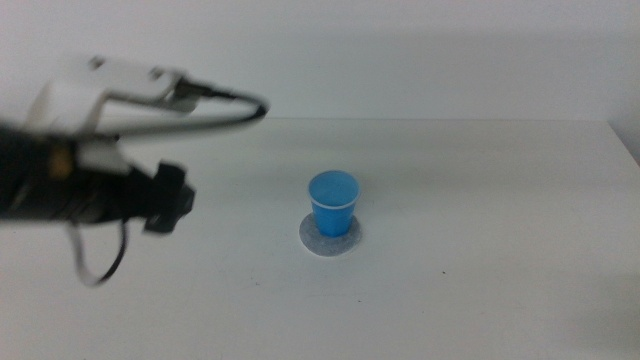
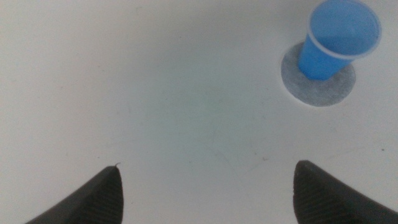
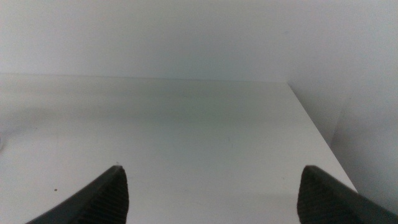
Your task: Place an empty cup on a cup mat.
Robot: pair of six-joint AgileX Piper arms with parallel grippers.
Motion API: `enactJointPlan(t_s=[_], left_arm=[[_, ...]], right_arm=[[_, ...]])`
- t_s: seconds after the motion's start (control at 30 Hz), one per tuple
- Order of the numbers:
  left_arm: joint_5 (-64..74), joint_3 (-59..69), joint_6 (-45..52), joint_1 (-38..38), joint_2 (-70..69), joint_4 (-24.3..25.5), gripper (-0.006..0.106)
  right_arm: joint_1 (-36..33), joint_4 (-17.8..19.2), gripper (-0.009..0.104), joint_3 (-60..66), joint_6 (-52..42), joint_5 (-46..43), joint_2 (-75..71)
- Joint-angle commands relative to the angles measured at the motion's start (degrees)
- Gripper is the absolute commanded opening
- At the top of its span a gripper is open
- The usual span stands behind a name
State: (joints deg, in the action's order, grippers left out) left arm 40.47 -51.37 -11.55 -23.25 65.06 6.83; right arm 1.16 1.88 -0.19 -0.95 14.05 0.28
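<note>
The blue cup (image 1: pixel 333 201) stands upright on the grey speckled cup mat (image 1: pixel 330 239) near the middle of the table. It looks empty, with a lighter blue inside. The left wrist view shows the cup (image 2: pixel 336 38) on the mat (image 2: pixel 318 84) too. My left gripper (image 1: pixel 172 200) is well left of the cup, above the table, apart from it. In its wrist view the left gripper (image 2: pixel 208 193) is open and empty. My right gripper (image 3: pixel 211 196) is open and empty, out of the middle view, over bare table.
The white table (image 1: pixel 480 260) ends at a far edge against a pale wall. In the right wrist view the table's edge (image 3: pixel 317 134) runs close by, with a wall beyond. A cable loop (image 1: pixel 98 262) hangs under the left arm.
</note>
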Motion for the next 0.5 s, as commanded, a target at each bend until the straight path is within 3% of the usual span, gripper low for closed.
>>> enactJointPlan(t_s=[0.0,0.1,0.3,0.47], left_arm=[[-5.32,5.33,-0.52,0.35,-5.85,1.31,0.094],[-13.11,12.75,-0.95,1.85,-13.91,3.33,0.094],[-30.0,30.31,-0.95,10.55,-32.49,2.28,0.094],[-32.25,40.39,-0.67,17.2,-46.41,-0.7,0.094]], right_arm=[[-0.12,0.31,0.093,0.19,-0.23,-0.38,-0.28],[-0.12,0.31,0.093,0.19,-0.23,-0.38,-0.28],[-0.12,0.31,0.093,0.19,-0.23,-0.38,-0.28],[-0.12,0.31,0.093,0.19,-0.23,-0.38,-0.28]])
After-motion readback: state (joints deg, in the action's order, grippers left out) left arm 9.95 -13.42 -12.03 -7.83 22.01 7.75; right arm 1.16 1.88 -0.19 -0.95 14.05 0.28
